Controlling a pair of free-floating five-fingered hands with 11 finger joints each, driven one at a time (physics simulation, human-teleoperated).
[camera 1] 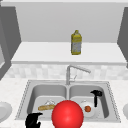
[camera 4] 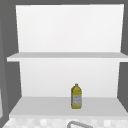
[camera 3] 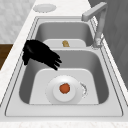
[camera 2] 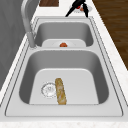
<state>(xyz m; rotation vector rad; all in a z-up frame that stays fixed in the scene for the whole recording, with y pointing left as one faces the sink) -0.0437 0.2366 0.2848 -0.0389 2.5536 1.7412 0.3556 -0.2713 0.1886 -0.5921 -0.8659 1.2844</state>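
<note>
Black right robot hand (camera 3: 40,53), fingers relaxed and spread, hovers above the round white plate (camera 3: 53,96) (orange ball (camera 3: 65,88) on it).

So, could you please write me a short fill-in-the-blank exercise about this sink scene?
1. The right hand hovers above the ___ basin of the sink.
2. The plate under that hand carries a small ___ fruit.
3. The bread loaf lies beside the ___ in the left basin.
4. The yellow bottle stands on the ___ shelf.

Missing words: right; orange; drain; lower
</note>
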